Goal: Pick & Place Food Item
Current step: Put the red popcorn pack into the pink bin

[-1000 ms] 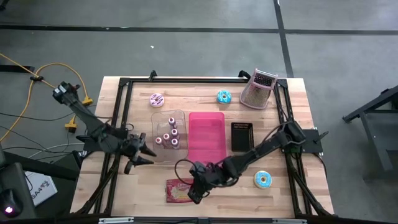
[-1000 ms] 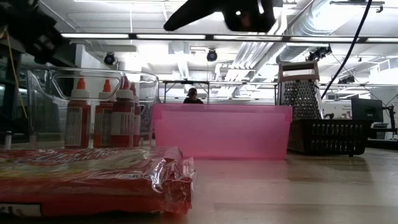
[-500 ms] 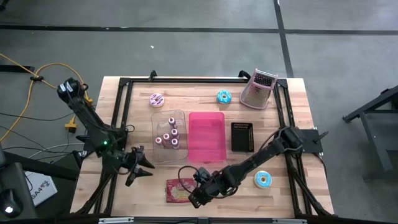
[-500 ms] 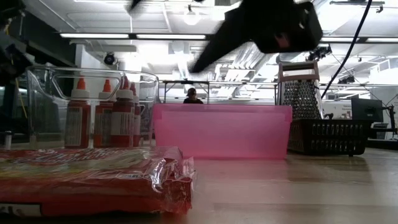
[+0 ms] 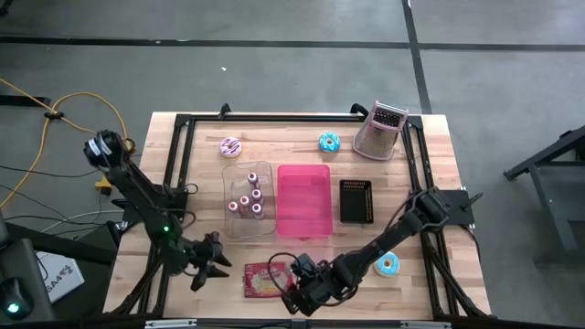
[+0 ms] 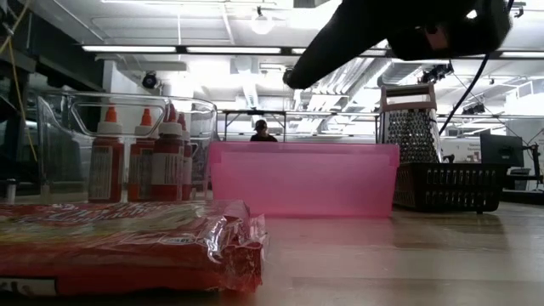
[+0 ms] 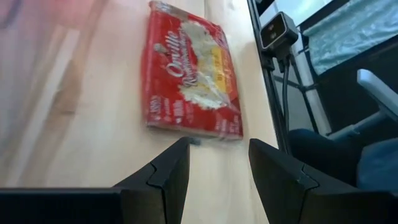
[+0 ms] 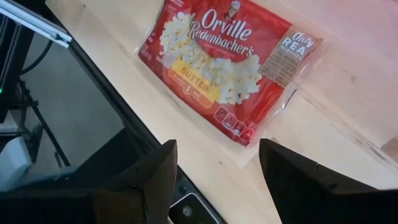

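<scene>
A red popcorn packet [image 5: 264, 280] lies flat on the wooden table near its front edge. It also shows in the low view [image 6: 119, 242], the left wrist view [image 7: 189, 81] and the right wrist view [image 8: 227, 62]. My left gripper [image 5: 218, 268] is open and empty, just left of the packet, with its fingers [image 7: 168, 177] short of the packet's edge. My right gripper [image 5: 298, 292] is open and empty, above the packet's right end, and its fingers [image 8: 146, 180] are clear of the packet.
Behind the packet stand a pink bin [image 5: 303, 199], a clear container of red bottles [image 5: 249, 196] and a black basket [image 5: 356, 201]. A grater [image 5: 379, 131], a pink doughnut [image 5: 229, 146] and two blue doughnuts [image 5: 329, 142] [image 5: 386, 264] lie farther off. The table's front edge [image 8: 124, 93] is close.
My left gripper has gone toward the table's near edge, toward the packet. My right gripper has gone toward the near edge, to the packet's right end. The packet has stayed where it was.
</scene>
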Robot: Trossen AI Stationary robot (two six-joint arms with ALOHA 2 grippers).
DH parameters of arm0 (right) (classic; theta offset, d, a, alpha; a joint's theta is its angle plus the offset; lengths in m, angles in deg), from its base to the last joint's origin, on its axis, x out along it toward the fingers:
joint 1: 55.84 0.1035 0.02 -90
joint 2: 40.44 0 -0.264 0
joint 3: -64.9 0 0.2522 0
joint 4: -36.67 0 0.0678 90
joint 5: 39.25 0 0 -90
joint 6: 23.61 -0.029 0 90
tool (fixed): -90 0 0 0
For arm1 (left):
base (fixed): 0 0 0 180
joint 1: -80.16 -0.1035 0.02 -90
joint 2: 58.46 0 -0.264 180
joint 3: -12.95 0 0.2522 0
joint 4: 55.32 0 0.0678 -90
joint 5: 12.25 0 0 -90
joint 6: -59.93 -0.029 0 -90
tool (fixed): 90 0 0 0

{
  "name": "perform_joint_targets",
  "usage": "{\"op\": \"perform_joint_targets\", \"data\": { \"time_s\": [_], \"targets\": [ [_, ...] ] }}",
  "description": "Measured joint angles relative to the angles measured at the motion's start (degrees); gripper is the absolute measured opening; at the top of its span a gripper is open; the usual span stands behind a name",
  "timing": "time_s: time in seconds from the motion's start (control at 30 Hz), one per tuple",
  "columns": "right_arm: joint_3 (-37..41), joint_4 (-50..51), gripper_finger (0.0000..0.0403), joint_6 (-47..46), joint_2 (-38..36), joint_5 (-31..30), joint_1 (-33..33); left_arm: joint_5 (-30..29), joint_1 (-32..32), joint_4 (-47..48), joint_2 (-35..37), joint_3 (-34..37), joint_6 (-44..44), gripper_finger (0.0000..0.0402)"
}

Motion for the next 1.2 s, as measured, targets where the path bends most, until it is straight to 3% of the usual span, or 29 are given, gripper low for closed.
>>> {"op": "perform_joint_targets", "data": {
  "time_s": [0.23,0.37,0.6,0.73,1.0,1.2],
  "targets": [
    [0.0,0.6,0.0215,0.2,0.0,-2.4,1.0,-1.1,0.1,2.1,-9.3,-6.9,-0.6,0.0161],
    [0.0,1.5,0.0215,0.2,0.0,-3.1,1.7,-1.9,-0.2,6.8,-12.9,-9.1,2.1,0.0161],
    [1.8,2.6,0.0215,-2.9,-0.2,-4.1,3.2,-3.1,-0.2,6.8,-18.7,-11.8,1.9,0.0161],
    [5.8,0.7,0.0215,-6.0,-0.2,-4.0,3.6,-3.8,-0.4,7.2,-20.3,-12.1,2.0,0.0161],
    [13.2,-13.7,0.0215,-6.3,-0.2,-4.2,2.8,-3.2,-1.5,6.3,-20.3,-12.2,0.8,0.0161],
    [14.7,-15.3,0.0215,-6.0,-0.1,-3.9,1.6,-2.2,-3.0,7.2,-20.3,-12.2,0.2,0.0161]
  ]
}}
